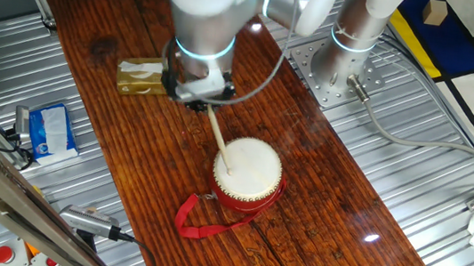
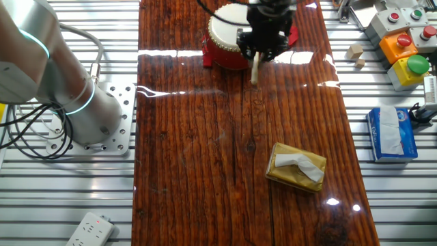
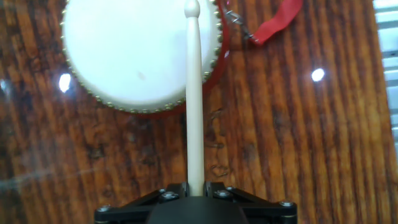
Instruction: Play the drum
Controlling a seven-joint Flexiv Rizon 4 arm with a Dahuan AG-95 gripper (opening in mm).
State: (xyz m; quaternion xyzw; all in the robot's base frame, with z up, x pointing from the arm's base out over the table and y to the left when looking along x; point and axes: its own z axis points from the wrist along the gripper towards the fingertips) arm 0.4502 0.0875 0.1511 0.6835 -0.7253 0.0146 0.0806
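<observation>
Gripper (image 3: 196, 194) clamped on stick (image 3: 194, 93), long axis running straight out from fingers, tip over drum (image 3: 140, 53) skin. Drum upright, skin up, strap (image 1: 200, 221) trailing on table (image 1: 328, 197). Tip contact unclear; drum's top edge cropped in hand view.

The drum (image 2: 229, 41) is cut off by the top edge in the other fixed view, and the gripper (image 2: 265, 42) hides its right side. In the hand view, the drum's upper rim leaves the frame, and the stick (image 3: 194, 93) covers a strip of its skin. The fingertips are visible there.
</observation>
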